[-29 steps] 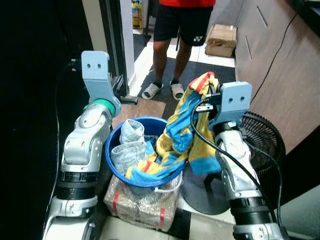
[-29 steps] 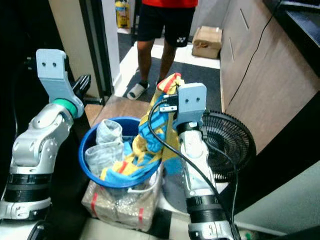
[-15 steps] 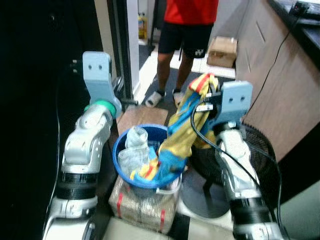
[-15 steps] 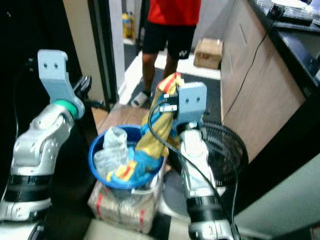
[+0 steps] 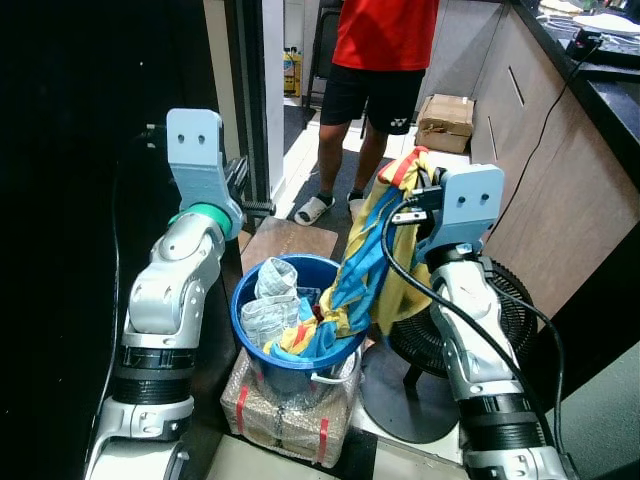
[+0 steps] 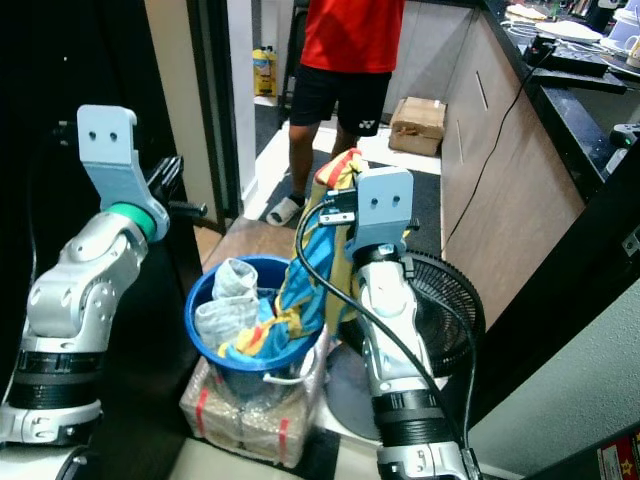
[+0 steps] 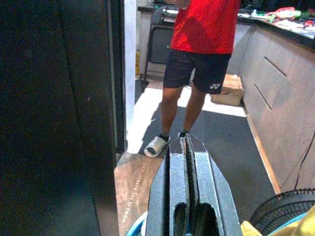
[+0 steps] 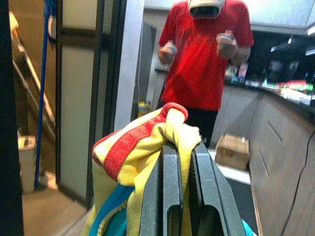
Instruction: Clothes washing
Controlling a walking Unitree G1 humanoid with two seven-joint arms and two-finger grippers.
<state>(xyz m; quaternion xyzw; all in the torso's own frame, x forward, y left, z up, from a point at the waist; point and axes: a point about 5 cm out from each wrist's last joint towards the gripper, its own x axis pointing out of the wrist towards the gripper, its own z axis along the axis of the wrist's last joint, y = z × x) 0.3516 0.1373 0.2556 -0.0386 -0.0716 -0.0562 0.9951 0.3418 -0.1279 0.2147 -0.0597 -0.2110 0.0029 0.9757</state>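
A yellow, blue and red towel (image 5: 372, 255) hangs from my right gripper (image 8: 184, 146), which is shut on its red-edged top, raised above and to the right of the basin. The towel's lower end trails into the blue basin (image 5: 243, 295). Crumpled grey-white clothes (image 5: 270, 298) lie in the basin's left half. My left gripper (image 7: 186, 140) is shut with nothing in it, held high to the left of the basin beside a dark door frame (image 5: 248, 110).
The basin rests on a plastic-wrapped bundle (image 5: 285, 412) on the floor. A black floor fan (image 5: 480, 330) stands close to the right, under my right arm. A person in a red shirt (image 5: 385, 40) stands ahead. A cardboard box (image 5: 445, 108) and wooden cabinets (image 5: 565, 170) are on the right.
The camera has shifted, so the scene sits lower and smaller. The towel now hangs straighter from my right gripper, with less of it draped over the basin rim.
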